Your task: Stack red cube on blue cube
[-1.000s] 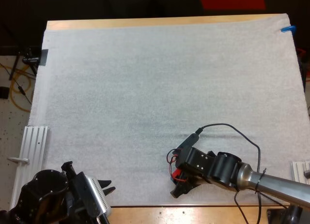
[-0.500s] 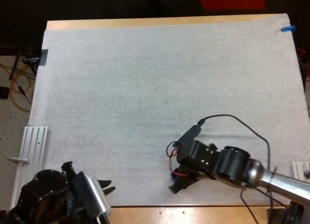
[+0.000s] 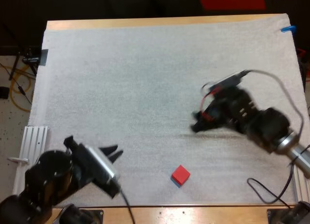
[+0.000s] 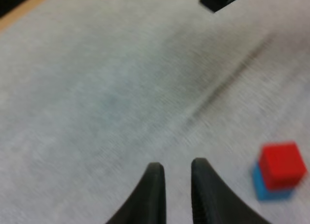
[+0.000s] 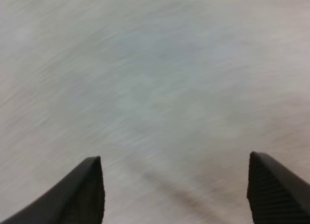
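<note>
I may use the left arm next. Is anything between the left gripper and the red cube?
Nothing visible. Only bare mat lies between the left gripper and the red cube, which sits on the blue cube. The right gripper is beyond the cubes.

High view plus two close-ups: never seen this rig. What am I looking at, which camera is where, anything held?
Two robot arms work at a wooden table covered by a white mat. The high view looks down from behind them: the left gripper comes in at the lower left, the right gripper from the right edge. The other two pictures come from a camera riding on each wrist, looking past that arm's own black fingers: the left fingers stand slightly apart, the right fingers wide apart. Nothing is held. On the mat the red cube sits on top of the blue cube.
</note>
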